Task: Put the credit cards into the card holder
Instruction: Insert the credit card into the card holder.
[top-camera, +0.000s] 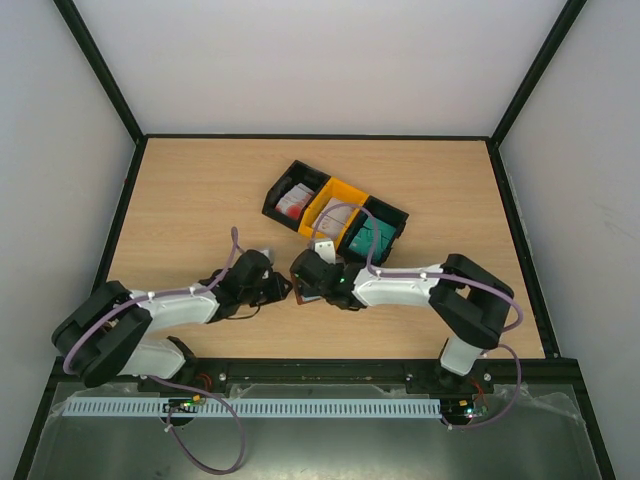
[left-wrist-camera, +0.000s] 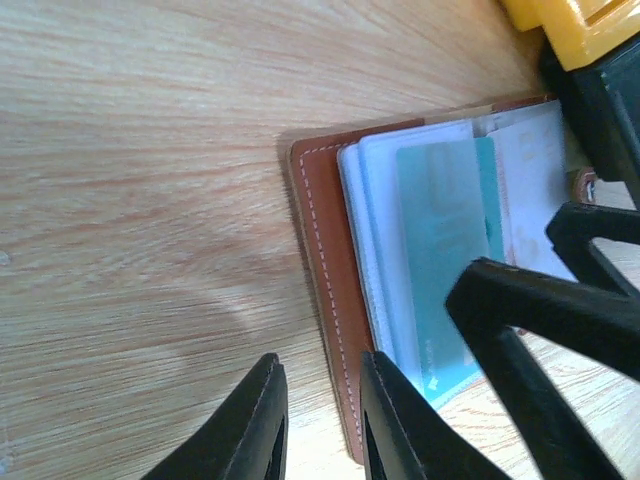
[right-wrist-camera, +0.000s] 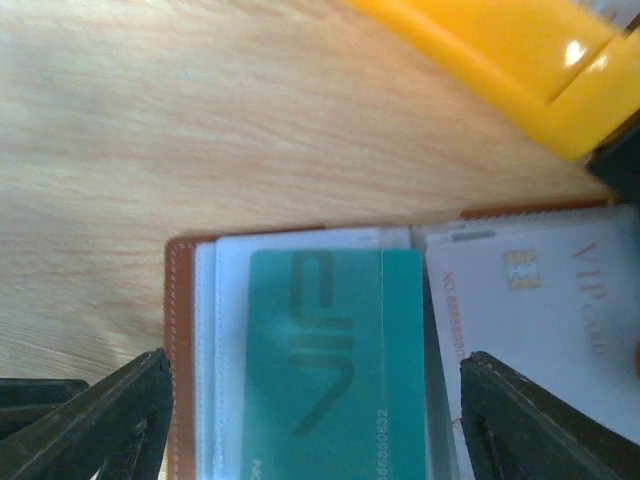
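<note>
Teal card (right-wrist-camera: 335, 360) lies most of the way into a pale pocket of the open card holder (left-wrist-camera: 320, 300), which rests flat on the wooden surface (left-wrist-camera: 150, 200) at about 6 o'clock from the bins (top-camera: 345, 187); in the left wrist view only a darker strip along its 3 o'clock edge looks uncovered; a white card (right-wrist-camera: 530, 330) lies on the holder's other half. The right fingers (right-wrist-camera: 110, 420) stand spread wide, one either side of the teal card, gripping nothing; the left fingers (left-wrist-camera: 262, 420) are nearly together with a thin gap, one lying over the leather border, apparently pinning it rather than pinching. I judge the step to be seating this card; the next move likely calls for nudging it home while the holder stays pinned, then fetching another from the teal stack (top-camera: 373, 236). Both cards read "VIP"; the white one adds "Card", a chip, and a number starting "NO.8888"; the other digits are too blurred.
</note>
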